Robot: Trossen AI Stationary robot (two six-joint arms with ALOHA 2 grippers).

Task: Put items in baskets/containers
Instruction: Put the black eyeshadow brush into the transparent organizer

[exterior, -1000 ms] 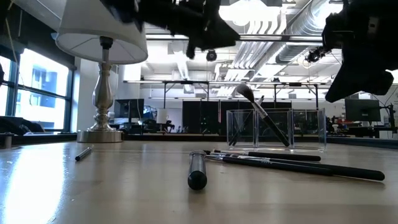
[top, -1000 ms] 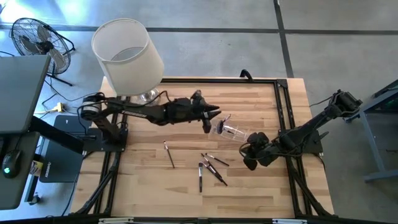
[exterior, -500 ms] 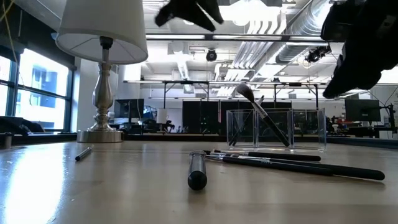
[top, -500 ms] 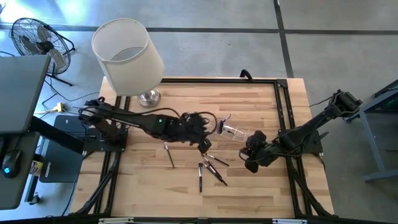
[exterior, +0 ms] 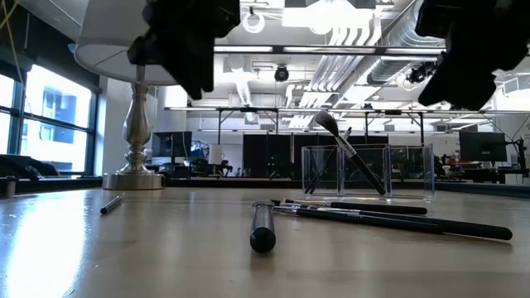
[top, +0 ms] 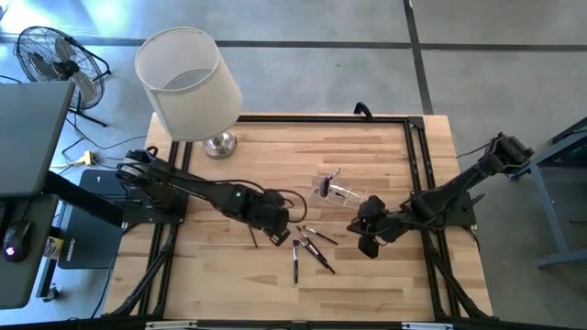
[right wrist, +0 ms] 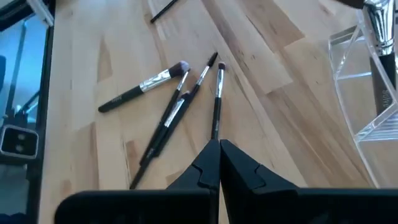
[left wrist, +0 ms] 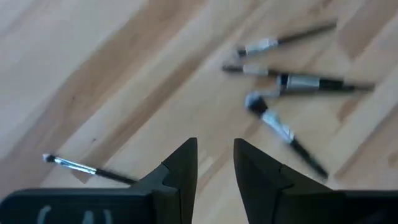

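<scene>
Several slim dark-handled makeup brushes (top: 310,247) lie loose on the wooden table near its front middle, and one lies apart (top: 249,229) to their left. The small clear box (top: 347,192) stands farther back. Two brushes lean in it, bristles up. My left gripper (left wrist: 214,144) hovers open above the table between the lone brush (left wrist: 81,167) and the cluster (left wrist: 292,81), pointing steeply down. My right gripper (right wrist: 219,144) is shut and empty, raised to the right of the cluster (right wrist: 180,99), with the box (right wrist: 367,93) beyond.
A big white lampshade (top: 188,82) on a metal lamp base (top: 220,144) stands at the table's far left. A black frame rail (top: 417,174) runs along the right side. Bare wood lies along the near edge.
My left gripper has swung from beside the clear box toward the table's near left, sinking markedly and tipping from nearly level to steeply downward, and now hangs by the loose brushes. My right gripper has risen a little. No brush has moved.
</scene>
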